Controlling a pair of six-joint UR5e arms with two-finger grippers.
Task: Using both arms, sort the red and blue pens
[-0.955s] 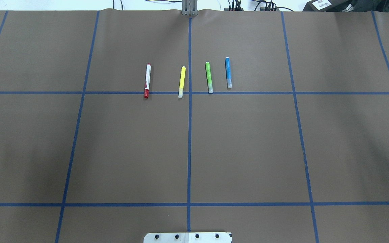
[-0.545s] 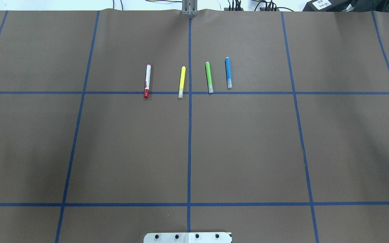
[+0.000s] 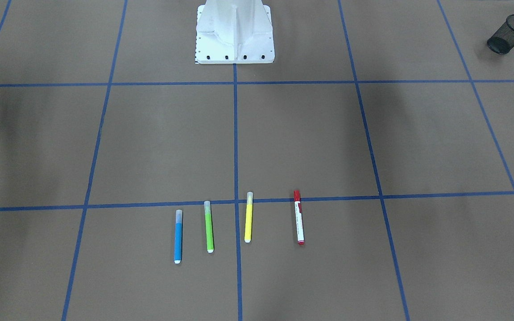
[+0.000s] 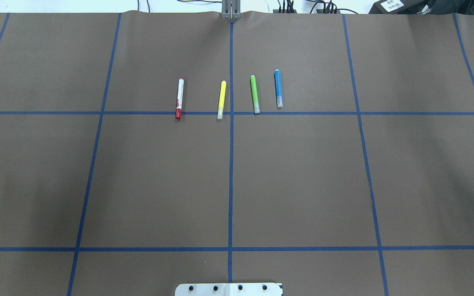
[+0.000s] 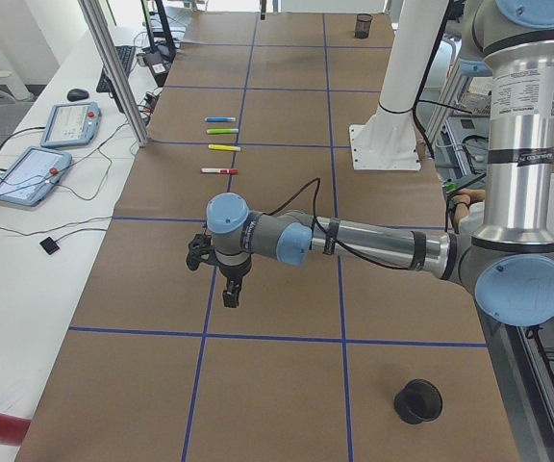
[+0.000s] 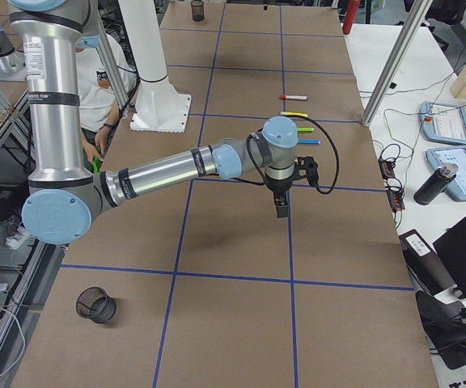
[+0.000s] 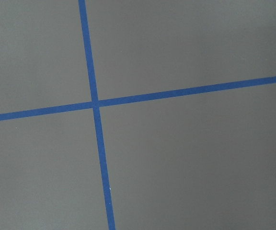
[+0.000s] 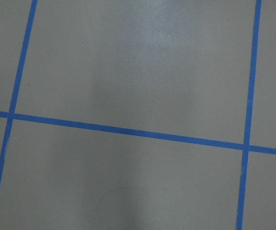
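Note:
The four pens lie in a row across a blue tape line in the table's middle. The red pen [image 4: 179, 98] [image 3: 299, 217] has a white barrel and lies at the left end of the row in the overhead view. The blue pen [image 4: 278, 88] [image 3: 178, 236] lies at the right end. My left gripper [image 5: 231, 295] hangs over the table's left part, far from the pens. My right gripper [image 6: 281, 210] hangs over the right part, also well away. Only the side views show the grippers, and both are open. The wrist views show only bare paper and tape.
A yellow marker [image 4: 221, 100] and a green marker [image 4: 254, 93] lie between the two pens. Black mesh cups stand near the table's ends [image 5: 418, 401] [image 6: 95, 305]. The white robot pedestal [image 3: 234, 31] stands at mid-table. A person [image 6: 103, 89] sits behind the robot.
The pens have not moved. A small black part at the overhead view's right edge has shifted very slightly.

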